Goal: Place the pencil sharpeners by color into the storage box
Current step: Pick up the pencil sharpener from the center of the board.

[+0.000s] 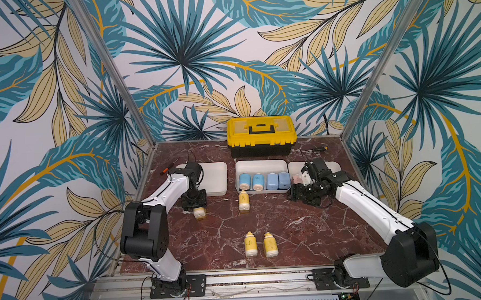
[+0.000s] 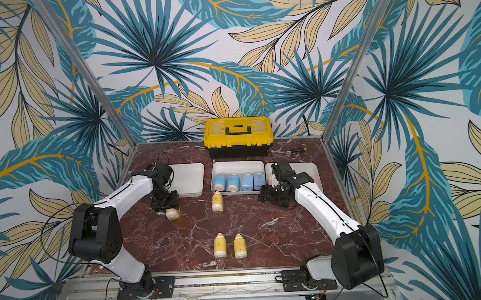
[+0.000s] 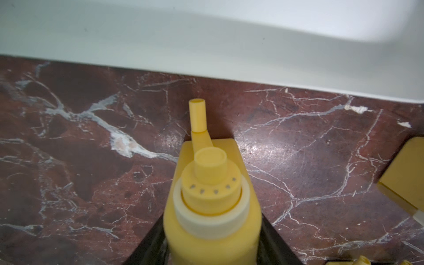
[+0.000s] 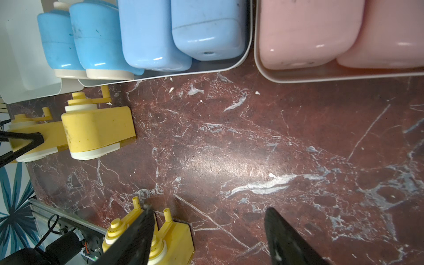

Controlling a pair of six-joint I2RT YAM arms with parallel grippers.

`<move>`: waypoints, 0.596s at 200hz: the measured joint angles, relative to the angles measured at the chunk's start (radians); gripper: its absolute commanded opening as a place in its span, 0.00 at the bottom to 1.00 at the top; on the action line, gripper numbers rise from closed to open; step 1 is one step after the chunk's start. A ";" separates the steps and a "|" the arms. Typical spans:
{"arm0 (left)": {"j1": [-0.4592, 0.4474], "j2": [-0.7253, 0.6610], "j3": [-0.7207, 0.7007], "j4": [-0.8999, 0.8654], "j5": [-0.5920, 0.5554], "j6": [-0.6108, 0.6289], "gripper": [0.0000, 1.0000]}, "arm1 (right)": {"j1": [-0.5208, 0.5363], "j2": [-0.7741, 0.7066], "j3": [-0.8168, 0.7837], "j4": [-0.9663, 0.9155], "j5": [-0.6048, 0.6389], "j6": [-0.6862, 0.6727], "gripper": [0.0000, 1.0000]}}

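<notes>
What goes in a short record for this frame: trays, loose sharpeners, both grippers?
left tray: nothing visible inside
middle tray: four blue sharpeners
right tray: pink sharpeners, two visible
loose on table: three yellow sharpeners
left gripper: closed on fourth yellow sharpener, not yet lifted
right gripper: open, empty

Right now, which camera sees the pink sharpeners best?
The right wrist view: two pink sharpeners loom close, lying in their white tray. In both top views the right arm hides all but a pink sliver. The left wrist view shows none.
</notes>
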 measured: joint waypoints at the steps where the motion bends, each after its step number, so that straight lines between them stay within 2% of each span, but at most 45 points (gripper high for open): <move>1: 0.000 0.000 0.000 0.000 0.000 0.000 0.55 | 0.000 0.000 0.000 0.000 0.000 0.000 0.77; 69: -0.008 0.008 0.000 0.000 -0.016 -0.009 0.45 | 0.000 0.005 0.000 0.004 0.000 0.000 0.77; 119: -0.008 0.007 0.000 0.000 -0.011 -0.016 0.44 | 0.000 0.005 -0.001 0.007 0.000 0.000 0.77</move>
